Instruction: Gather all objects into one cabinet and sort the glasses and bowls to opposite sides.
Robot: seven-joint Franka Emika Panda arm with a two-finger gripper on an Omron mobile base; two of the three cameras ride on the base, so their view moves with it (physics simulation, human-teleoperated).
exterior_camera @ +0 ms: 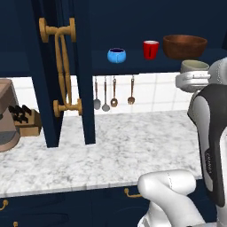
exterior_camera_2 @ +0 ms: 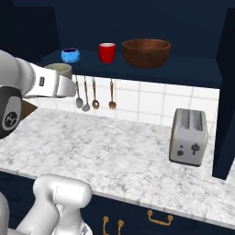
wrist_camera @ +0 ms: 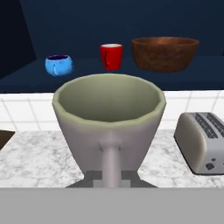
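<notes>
Grey-beige cup (wrist_camera: 109, 118) sits upright in my gripper (wrist_camera: 110, 173), rim up, its axis vertical; my fingers are clamped on its handle, which runs up the outside of the cup. In the left base view the cup (exterior_camera: 194, 66) is carried in the air off the front edge of the cabinet shelf (exterior_camera: 146, 64), not yet over it.

Beyond the cup, across the marble counter (wrist_camera: 39, 153), the open cabinet lies straight ahead of my fingers and slightly above. On its shelf, left to right: small blue cup (wrist_camera: 58, 64), red cup (wrist_camera: 111, 56), wooden bowl (wrist_camera: 165, 53).

Judgement: the move ahead is forward over the shelf edge. The red cup stands between the blue cup and the wooden bowl, so cups are on the left and the bowl on the right. My cup belongs beside the red one, and the gap to the right of it looks narrow.

Toaster (wrist_camera: 202, 141) stands on the counter to the right, clear of the path.
</notes>
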